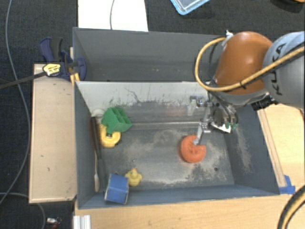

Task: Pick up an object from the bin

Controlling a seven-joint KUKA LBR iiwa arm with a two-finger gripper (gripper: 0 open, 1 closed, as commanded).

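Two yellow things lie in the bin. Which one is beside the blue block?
The smaller yellow thing, low in the view, right beside the blue block. The other yellow thing lies higher up, against the green thing.

Bright, even overhead light; pale glare on bin (143, 97) back wall; soft shadows.

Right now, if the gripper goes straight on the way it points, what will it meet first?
Probably the orange round thing right of the middle of the bin: the gripper points down at its upper edge. How much gap lies between them, this view does not tell.
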